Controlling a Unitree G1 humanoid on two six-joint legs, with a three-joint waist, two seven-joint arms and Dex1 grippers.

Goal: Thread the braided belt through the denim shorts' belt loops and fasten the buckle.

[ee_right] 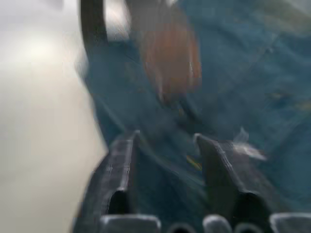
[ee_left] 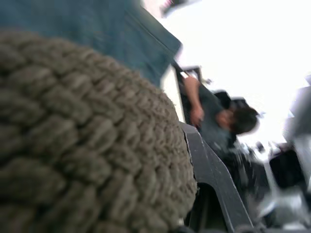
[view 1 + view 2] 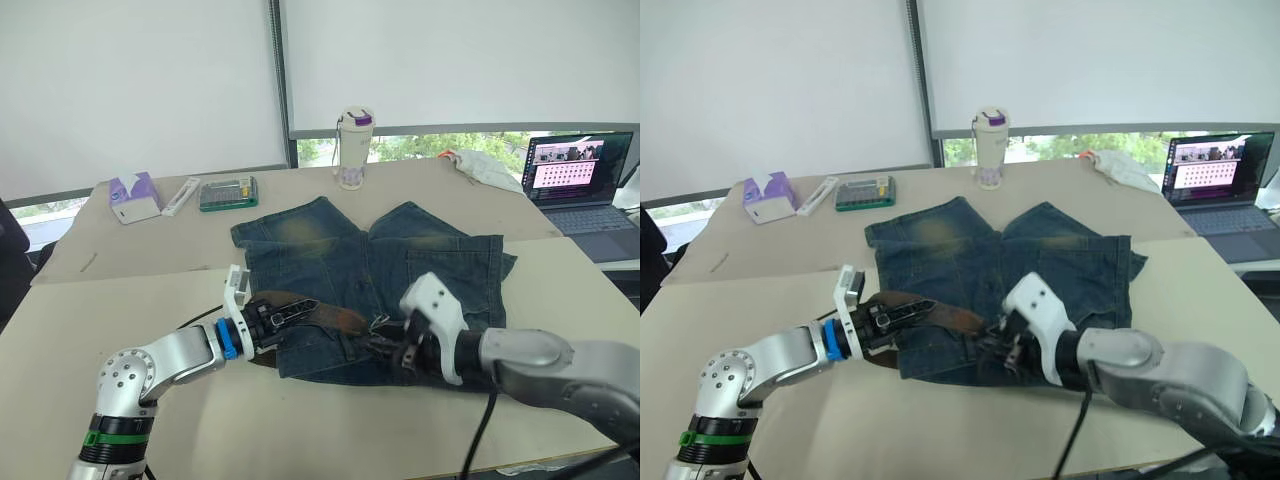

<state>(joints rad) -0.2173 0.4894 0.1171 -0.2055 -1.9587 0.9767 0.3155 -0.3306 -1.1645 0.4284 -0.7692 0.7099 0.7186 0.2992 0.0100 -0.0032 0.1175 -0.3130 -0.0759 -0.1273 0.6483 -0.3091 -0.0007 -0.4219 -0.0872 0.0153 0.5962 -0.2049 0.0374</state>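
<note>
Pinching the limp, woven braided belt (image 3: pixel 320 315) near the waistband of the denim shorts (image 3: pixel 420 255), the left gripper (image 3: pixel 290 318) should hold close to its end; right gripper (image 1: pixel 165 145) open

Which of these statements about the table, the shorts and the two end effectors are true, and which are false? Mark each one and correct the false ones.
1. The denim shorts lie flat on the table. True.
2. The braided belt lies across the shorts near the waistband edge closest to the robot. True.
3. The right end effector is shut. False: the right wrist view shows its fingers apart over the denim.
4. An open laptop stands on the robot's left. False: it is on the robot's right.
5. The left end effector is at the belt's end. True.
6. A tumbler stands on the shorts. False: it stands on the table beyond them.
</note>
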